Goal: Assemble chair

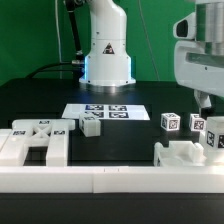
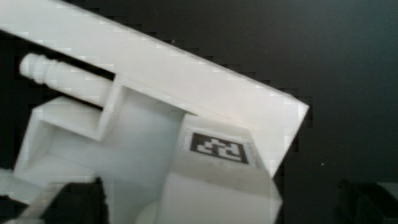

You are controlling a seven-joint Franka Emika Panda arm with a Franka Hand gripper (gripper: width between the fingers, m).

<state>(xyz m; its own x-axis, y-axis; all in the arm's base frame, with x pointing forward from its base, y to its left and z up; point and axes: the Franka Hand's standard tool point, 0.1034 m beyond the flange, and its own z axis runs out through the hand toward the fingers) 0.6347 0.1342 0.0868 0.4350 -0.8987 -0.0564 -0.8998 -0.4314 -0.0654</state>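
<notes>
The arm's fingers point(image 1: 205, 102) hang over a white blocky plastic chair part point(image 2: 178, 100) bearing a black-and-white tag point(image 2: 221, 146); open or closed, I can't tell from here.

The exterior view sits low by the near edge of the black surface point(image 1: 40, 100), looking level over the white border wall point(image 1: 110, 180) toward the robot base point(image 1: 107, 55) at the far edge. The wrist view looks from very close at a tagged white chair part point(image 2: 196, 120), which fills much of the left of its frame. I cannot tell which piece in the exterior view it matches.
</notes>
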